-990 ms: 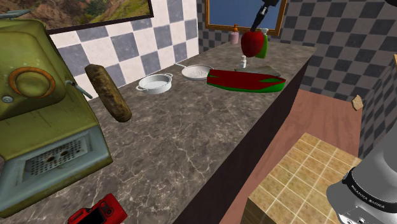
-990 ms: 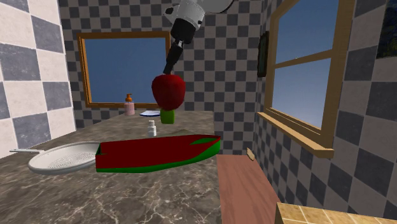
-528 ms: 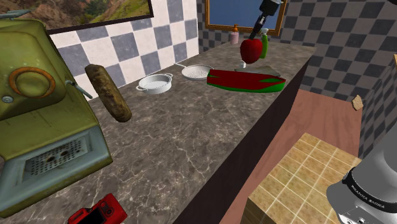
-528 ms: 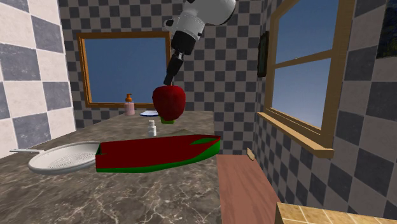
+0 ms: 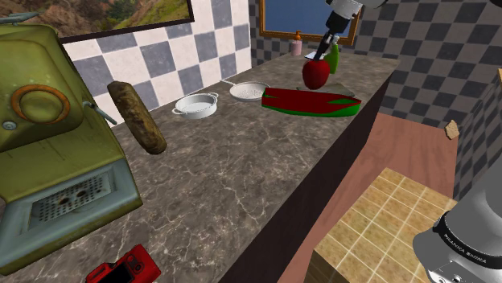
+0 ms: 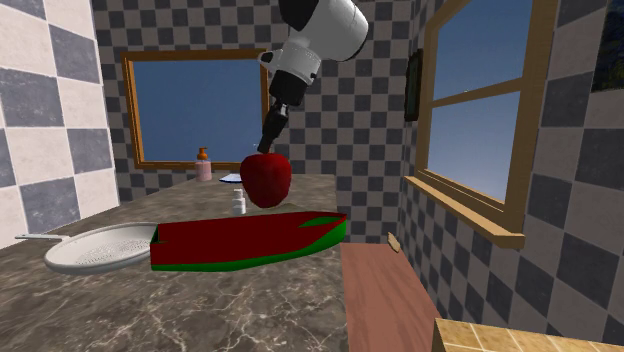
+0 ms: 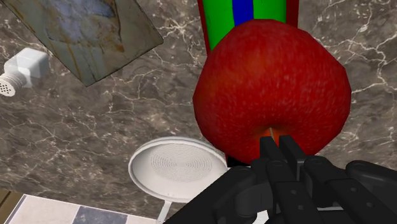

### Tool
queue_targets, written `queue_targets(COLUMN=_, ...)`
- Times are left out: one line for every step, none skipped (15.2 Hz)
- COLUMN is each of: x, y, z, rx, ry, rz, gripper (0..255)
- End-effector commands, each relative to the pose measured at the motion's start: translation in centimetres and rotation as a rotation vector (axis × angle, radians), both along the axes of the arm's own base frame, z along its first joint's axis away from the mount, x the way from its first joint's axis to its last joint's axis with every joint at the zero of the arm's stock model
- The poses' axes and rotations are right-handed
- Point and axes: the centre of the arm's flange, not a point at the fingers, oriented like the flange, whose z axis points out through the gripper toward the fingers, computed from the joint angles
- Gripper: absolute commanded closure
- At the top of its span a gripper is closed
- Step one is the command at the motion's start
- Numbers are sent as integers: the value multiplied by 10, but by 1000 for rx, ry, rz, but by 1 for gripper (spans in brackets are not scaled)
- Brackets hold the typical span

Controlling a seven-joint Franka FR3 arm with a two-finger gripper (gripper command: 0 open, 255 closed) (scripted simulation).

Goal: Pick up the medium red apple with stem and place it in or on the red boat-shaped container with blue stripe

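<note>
A red apple hangs just above the far end of the boat-shaped container, which lies on the dark marble counter. My gripper is shut on the stem at the apple's top. In the second exterior view the apple hovers a little above the red and green container, with the gripper coming down from above. In the wrist view the fingers meet at the stem, and the apple hides much of the container, whose green inside has a blue stripe.
A white strainer lies beside the container, with a white pot further along. A small white shaker, a green bottle and a sheet of paper are behind the apple. The counter edge drops to the floor.
The gripper has carried the apple downward over the last second, closer to the container. Its hold on the stem is the same.
</note>
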Motion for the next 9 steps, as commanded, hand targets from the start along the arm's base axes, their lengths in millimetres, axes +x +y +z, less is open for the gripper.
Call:
queue_targets(x=-1, y=-1, z=-10, rx=0, ry=-1, rz=0, gripper=255)
queue_targets(x=-1, y=-1, z=-16, rx=0, ry=-1, rz=0, gripper=255)
queue_targets(x=-1, y=-1, z=-21, rx=0, ry=-1, rz=0, gripper=255)
queue_targets(x=-1, y=-1, z=-26, rx=0, ry=-1, rz=0, gripper=255)
queue_targets(x=-1, y=-1, z=-32, rx=0, ry=-1, rz=0, gripper=255)
queue_targets(x=-1, y=-1, z=-39, rx=0, ry=-1, rz=0, gripper=255)
queue_targets(x=-1, y=-1, z=-39, rx=0, ry=-1, rz=0, gripper=255)
queue_targets(x=-1, y=-1, z=-39, rx=0, ry=-1, rz=0, gripper=255)
queue_targets(x=-1, y=-1, z=-39, rx=0, ry=-1, rz=0, gripper=255)
